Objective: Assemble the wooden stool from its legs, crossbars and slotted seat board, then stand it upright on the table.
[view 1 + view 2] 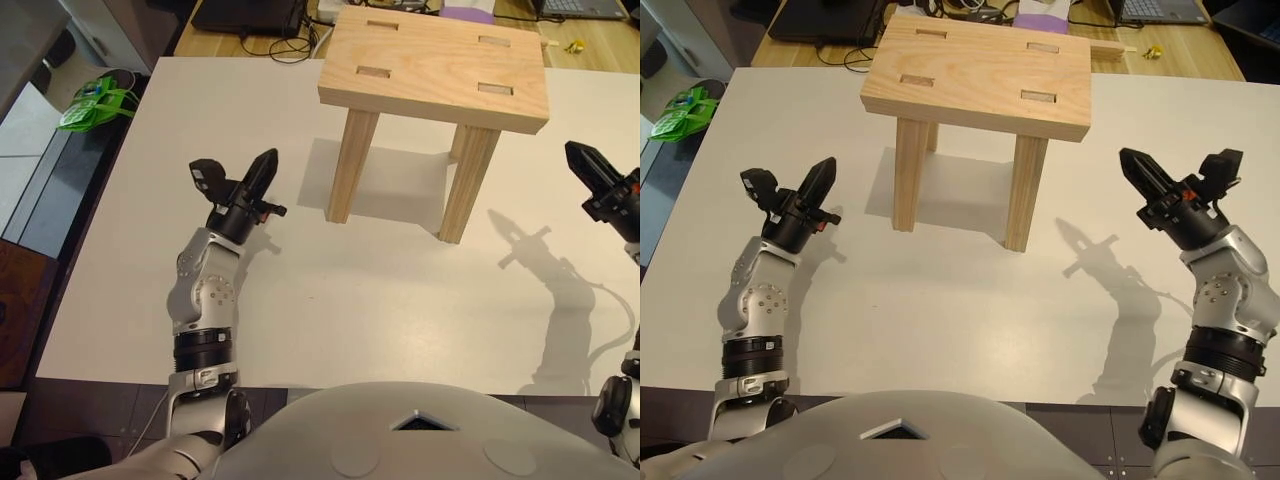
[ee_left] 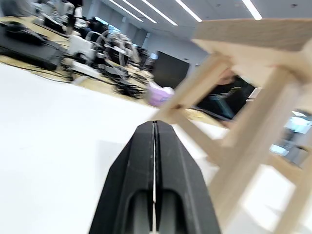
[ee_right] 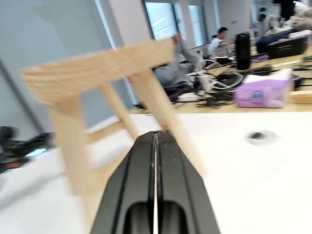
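Where the stool (image 1: 975,110) stands, its seat (image 1: 975,62) largely hides the far legs (image 1: 459,143).

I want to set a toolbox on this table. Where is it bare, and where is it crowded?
Barest is the strip of table in front of the stool, between the left gripper and right gripper. The table's far corners either side of the stool are bare. Crowded: the cluttered desk behind.

The seat board (image 1: 435,70) hides most of the 2 far legs (image 1: 457,140); the left eye view's edge cuts through the right gripper (image 1: 588,166).
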Tool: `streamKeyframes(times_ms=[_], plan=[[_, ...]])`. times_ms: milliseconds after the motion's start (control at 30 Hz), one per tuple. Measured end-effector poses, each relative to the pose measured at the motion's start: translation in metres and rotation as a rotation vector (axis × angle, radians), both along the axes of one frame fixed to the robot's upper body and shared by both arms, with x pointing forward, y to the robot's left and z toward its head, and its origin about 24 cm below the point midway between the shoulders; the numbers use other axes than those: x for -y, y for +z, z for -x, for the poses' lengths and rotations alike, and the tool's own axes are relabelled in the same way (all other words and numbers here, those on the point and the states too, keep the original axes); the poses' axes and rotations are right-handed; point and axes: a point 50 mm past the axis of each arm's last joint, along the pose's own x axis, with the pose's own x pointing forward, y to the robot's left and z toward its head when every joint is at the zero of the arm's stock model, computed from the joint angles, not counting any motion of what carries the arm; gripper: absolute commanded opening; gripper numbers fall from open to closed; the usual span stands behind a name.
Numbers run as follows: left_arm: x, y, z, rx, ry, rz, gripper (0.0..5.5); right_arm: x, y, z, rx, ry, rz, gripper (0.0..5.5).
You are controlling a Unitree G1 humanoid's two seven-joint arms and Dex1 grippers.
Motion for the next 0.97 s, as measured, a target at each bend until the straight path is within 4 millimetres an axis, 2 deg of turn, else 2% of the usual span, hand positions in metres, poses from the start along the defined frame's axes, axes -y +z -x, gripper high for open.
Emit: streamKeyframes(times_ms=[67, 167, 267, 433, 600, 767, 967], plan=[[-0.005, -0.029, 0.001, -0.094, 0.168, -0.057, 0.03, 0.006, -0.037, 0.002, -0.082, -0.158, 0.067, 0.0], [-0.002, -0.05, -0.003, -0.135, 0.329, -0.154, 0.03, -0.004, -0.078, 0.004, -0.154, -0.321, 0.118, 0.0], [0.004, -0.056, -0.005, -0.118, 0.384, -0.194, 0.03, -0.009, -0.097, 0.001, -0.18, -0.454, 0.155, 0.0], [0.007, -0.056, -0.012, -0.08, 0.391, -0.228, 0.03, -0.008, -0.101, -0.005, -0.158, -0.531, 0.164, 0.0], [0.019, -0.055, -0.019, -0.049, 0.36, -0.281, 0.03, -0.011, -0.101, -0.009, -0.145, -0.511, 0.233, 0.0], [0.035, -0.025, -0.051, 0.059, 0.33, -0.304, 0.03, -0.029, -0.095, -0.023, -0.074, -0.42, 0.352, 0.0], [0.05, -0.025, -0.07, 0.013, 0.34, -0.269, 0.03, -0.058, -0.091, -0.048, -0.027, -0.391, 0.368, 0.0]])
